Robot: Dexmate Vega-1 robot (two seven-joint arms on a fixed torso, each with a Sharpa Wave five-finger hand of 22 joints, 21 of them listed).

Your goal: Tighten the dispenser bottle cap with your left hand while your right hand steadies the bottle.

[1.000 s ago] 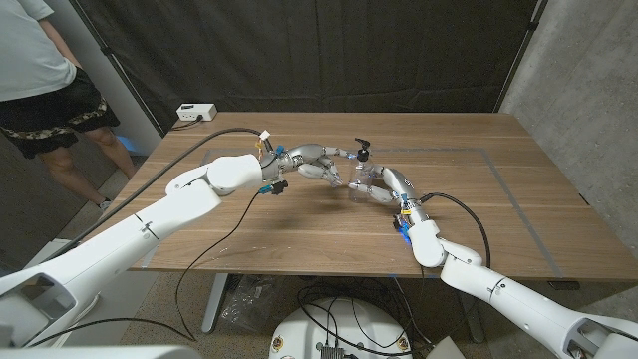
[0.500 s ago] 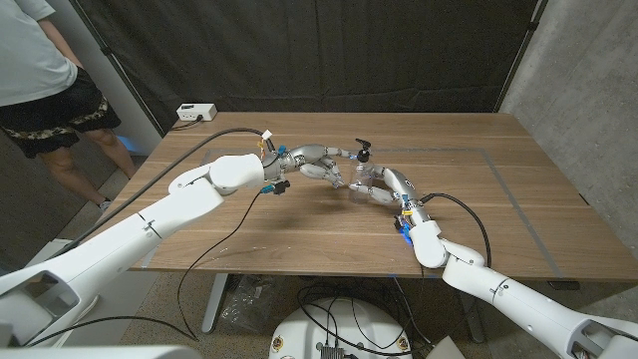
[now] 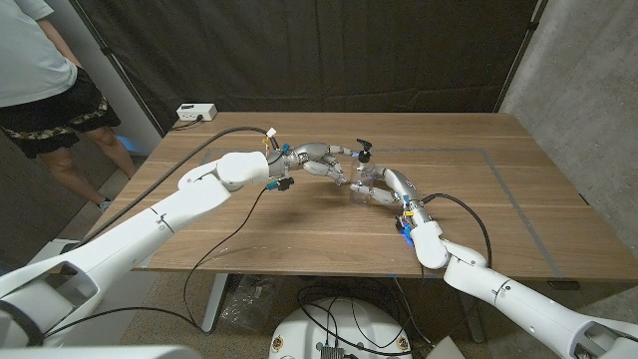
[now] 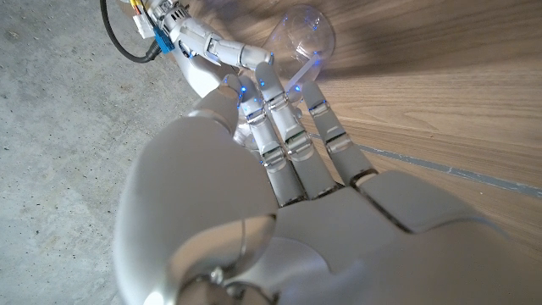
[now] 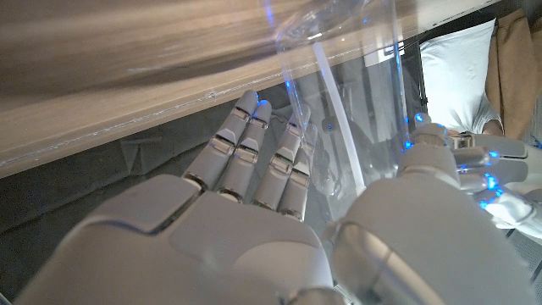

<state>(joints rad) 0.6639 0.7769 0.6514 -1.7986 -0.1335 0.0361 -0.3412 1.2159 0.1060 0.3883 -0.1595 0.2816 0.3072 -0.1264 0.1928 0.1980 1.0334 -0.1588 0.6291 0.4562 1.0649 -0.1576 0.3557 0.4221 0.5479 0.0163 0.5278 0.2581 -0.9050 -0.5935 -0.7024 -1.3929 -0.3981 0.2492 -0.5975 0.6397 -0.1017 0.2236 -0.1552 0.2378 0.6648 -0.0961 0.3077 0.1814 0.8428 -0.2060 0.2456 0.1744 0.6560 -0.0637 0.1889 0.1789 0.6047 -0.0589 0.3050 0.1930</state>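
Observation:
A clear dispenser bottle point(image 3: 366, 180) with a black pump cap point(image 3: 363, 149) stands near the table's middle. My right hand point(image 3: 386, 185) grips its body from the robot's right; the fingers point(image 5: 254, 161) curl round the clear wall point(image 5: 351, 110) with the dip tube inside. My left hand point(image 3: 327, 161) reaches in from the left. Its index finger reaches out to the cap; the other fingers point(image 4: 284, 119) are bent toward the thumb, short of the bottle point(image 4: 302, 34). Whether the thumb closes on the cap is hidden. The left hand point(image 5: 474, 169) sits close beside the bottle in the right wrist view.
A white box point(image 3: 196, 113) sits at the table's back left corner. A person point(image 3: 40, 70) stands behind the left edge. A black cable point(image 3: 227, 237) trails over the table's front left. Thin tape lines point(image 3: 503, 175) mark the wood on the right.
My left arm and hand have shifted right, bringing the fingers closer to the pump cap. The right hand and bottle have stayed in place.

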